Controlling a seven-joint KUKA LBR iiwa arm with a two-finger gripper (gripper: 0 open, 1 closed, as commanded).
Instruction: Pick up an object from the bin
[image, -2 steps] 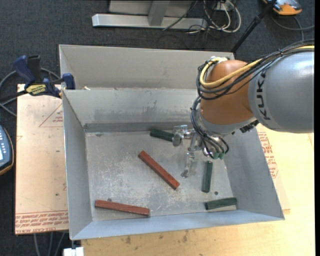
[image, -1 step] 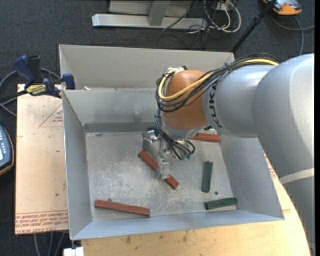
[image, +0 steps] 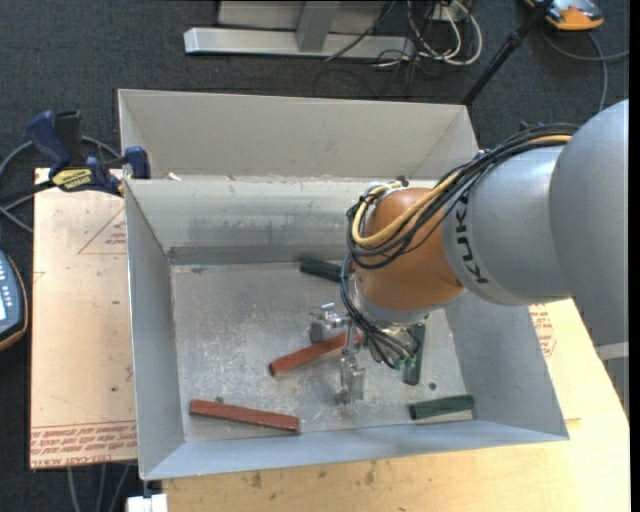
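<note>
My gripper (image: 338, 352) hangs low over the middle of the bin floor, under the arm's orange wrist cover. Its two metal fingers stand apart, so it is open. One fingertip (image: 325, 323) is on the far side and the other on the near side of the right end of a short red-brown stick (image: 303, 358). That stick lies slanted on the floor, and its end sits in the gap between the fingers without being lifted. Just right of the gripper a dark green block (image: 413, 358) leans, partly hidden by the wrist.
A longer red-brown stick (image: 245, 416) lies by the front wall at the left. One dark green block (image: 441, 407) rests at the front right, another (image: 320, 268) near the back wall. The arm covers the bin's right side.
</note>
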